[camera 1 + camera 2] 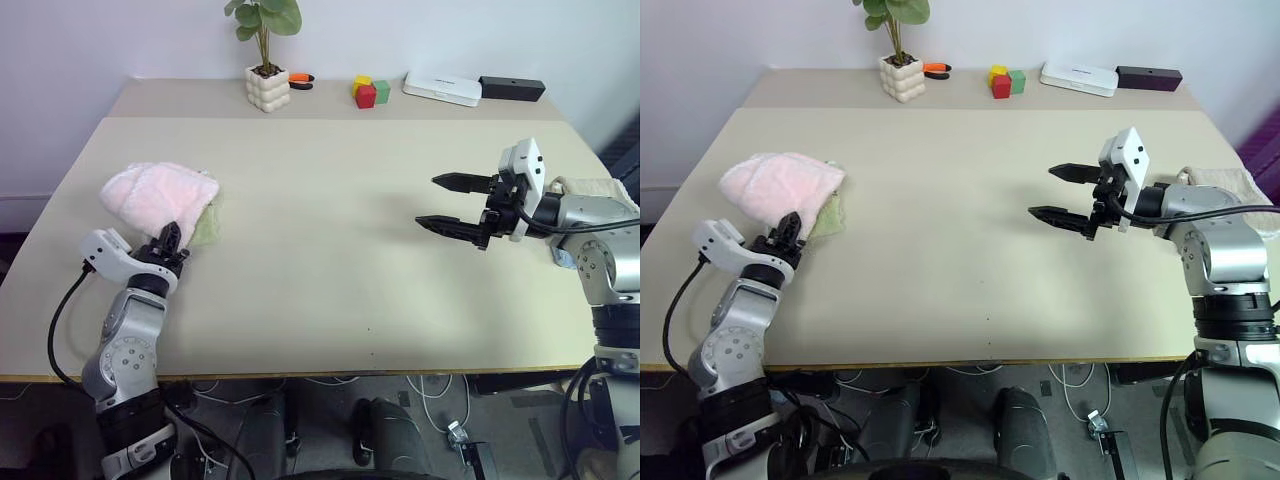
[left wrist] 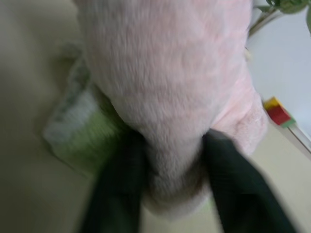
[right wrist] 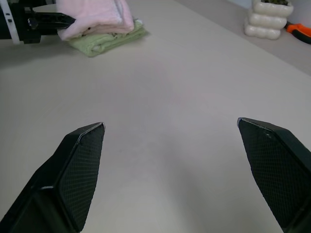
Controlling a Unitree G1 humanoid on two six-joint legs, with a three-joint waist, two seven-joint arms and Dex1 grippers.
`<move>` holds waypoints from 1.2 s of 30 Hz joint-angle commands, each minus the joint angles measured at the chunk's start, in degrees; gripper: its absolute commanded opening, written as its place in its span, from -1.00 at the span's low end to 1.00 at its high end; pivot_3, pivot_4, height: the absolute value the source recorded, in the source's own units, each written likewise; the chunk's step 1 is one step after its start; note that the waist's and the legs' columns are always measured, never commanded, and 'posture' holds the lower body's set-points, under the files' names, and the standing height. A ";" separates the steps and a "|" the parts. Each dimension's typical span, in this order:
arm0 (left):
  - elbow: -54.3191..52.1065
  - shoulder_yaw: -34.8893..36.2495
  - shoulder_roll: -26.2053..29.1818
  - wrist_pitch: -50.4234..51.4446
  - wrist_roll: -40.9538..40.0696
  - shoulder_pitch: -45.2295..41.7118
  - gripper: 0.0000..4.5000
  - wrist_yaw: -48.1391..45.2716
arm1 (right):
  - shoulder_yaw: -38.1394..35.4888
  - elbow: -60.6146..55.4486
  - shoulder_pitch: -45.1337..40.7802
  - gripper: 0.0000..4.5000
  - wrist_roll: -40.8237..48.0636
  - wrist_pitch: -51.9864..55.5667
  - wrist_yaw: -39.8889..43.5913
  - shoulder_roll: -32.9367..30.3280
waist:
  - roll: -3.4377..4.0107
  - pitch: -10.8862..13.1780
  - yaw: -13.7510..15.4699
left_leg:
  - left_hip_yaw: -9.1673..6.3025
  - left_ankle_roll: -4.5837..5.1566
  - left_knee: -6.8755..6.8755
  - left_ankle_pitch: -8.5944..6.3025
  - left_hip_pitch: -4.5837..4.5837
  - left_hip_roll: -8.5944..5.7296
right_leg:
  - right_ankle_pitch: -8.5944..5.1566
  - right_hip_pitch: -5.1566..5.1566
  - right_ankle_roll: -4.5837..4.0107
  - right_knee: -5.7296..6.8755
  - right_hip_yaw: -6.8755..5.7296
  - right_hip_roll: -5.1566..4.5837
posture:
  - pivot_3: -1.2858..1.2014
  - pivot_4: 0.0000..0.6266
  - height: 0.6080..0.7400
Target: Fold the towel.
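Note:
The pale pink towel (image 1: 160, 195) lies bunched in a folded heap at the table's left side, on top of a smaller light green cloth (image 1: 207, 225). My left gripper (image 1: 172, 240) is at the towel's near edge. In the left wrist view its two black fingers (image 2: 121, 184) stand only a little open, with a fold of the towel (image 2: 170, 73) between them. My right gripper (image 1: 445, 200) hovers above the bare table on the right, open wide with nothing between its fingers, pointing toward the left. The right wrist view has the towel (image 3: 95, 14) far ahead.
Along the back edge stand a potted plant (image 1: 268, 88), an orange tool (image 1: 300, 80), coloured blocks (image 1: 370, 92), a white box (image 1: 442, 88) and a black box (image 1: 512, 88). A beige cloth (image 1: 600, 188) lies by my right arm. The tan table (image 1: 330, 260) stretches wide between the grippers.

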 commanded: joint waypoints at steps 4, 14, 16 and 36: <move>-6.36 0.37 -0.38 2.80 -6.33 2.92 0.98 2.14 | -0.57 -0.82 -0.55 1.00 -0.01 -0.77 -0.07 0.71 | 0.00 0.00 -0.15 | 0.01 0.01 -0.01 -0.01 0.00 0.00 | 0.00 0.00 -0.01 -0.01 0.01 -0.01 | 0.03 -0.52 1.00; -14.32 -2.58 5.68 5.43 -10.65 12.05 0.98 -4.81 | 0.14 1.76 -1.50 1.00 -0.89 -1.79 0.37 2.73 | 0.02 0.00 -0.04 | -0.02 -0.12 -0.05 -0.14 0.00 0.08 | -0.11 -0.09 -0.26 -0.07 0.00 -0.05 | 0.03 -0.52 1.00; -16.93 -6.23 8.11 4.98 -7.70 13.98 0.98 -8.40 | -0.11 2.40 -1.59 1.00 -0.84 -2.00 0.56 3.29 | 0.02 0.00 -0.20 | 0.02 -0.05 -0.05 -0.19 -0.01 0.07 | -0.11 -0.05 -0.26 -0.11 0.01 -0.07 | 0.03 -0.52 1.00; -6.78 -25.90 25.51 -6.50 10.38 -4.38 0.98 -41.68 | -12.99 -15.00 10.98 1.00 10.13 5.47 1.78 -4.50 | 0.29 0.00 -0.08 | 0.19 -0.21 -0.23 0.00 -0.07 -0.01 | -0.06 -0.21 -0.25 -0.13 0.03 -0.04 | 0.03 -0.52 1.00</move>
